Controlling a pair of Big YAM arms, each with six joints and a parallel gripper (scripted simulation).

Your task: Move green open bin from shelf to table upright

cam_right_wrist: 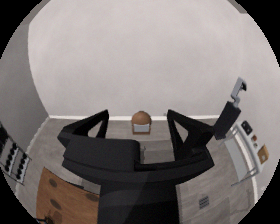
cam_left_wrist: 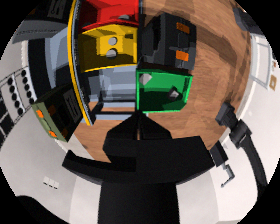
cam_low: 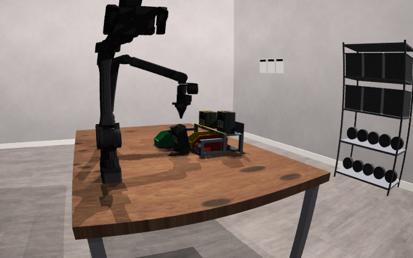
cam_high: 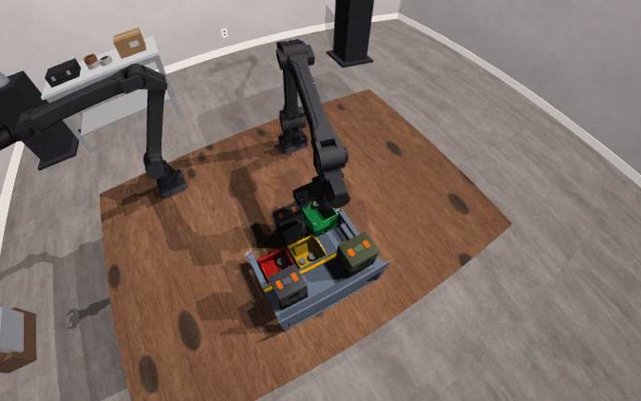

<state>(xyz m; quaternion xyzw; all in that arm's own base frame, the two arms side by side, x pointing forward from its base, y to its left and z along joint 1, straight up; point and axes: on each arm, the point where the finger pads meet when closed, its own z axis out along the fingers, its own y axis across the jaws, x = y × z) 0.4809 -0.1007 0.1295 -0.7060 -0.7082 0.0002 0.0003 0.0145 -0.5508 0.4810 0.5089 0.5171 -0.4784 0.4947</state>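
Observation:
The green bin (cam_high: 320,219) (cam_low: 163,139) (cam_left_wrist: 161,100) stands upright on the table in front of the shelf (cam_high: 327,278) (cam_low: 241,140) (cam_left_wrist: 108,86), with grey parts inside; whether it touches the shelf is unclear. The yellow bin (cam_high: 298,247) (cam_left_wrist: 93,50) and red bin (cam_high: 268,262) (cam_left_wrist: 103,11) stand on the lower shelf level, with parts showing. My left gripper (cam_low: 181,117) (cam_left_wrist: 138,113) is shut and empty, above the table near the green bin's edge. My right gripper (cam_right_wrist: 138,112) is open and empty, far off beyond the table's side.
A dark case (cam_high: 290,224) (cam_low: 180,140) (cam_left_wrist: 166,42) stands tilted beside the green bin, in front of the shelf. An olive case (cam_high: 358,253) (cam_left_wrist: 58,114) and another dark case (cam_high: 288,288) (cam_low: 226,122) stand on the shelf's upper level. A yellow rail (cam_left_wrist: 70,52) runs along that level.

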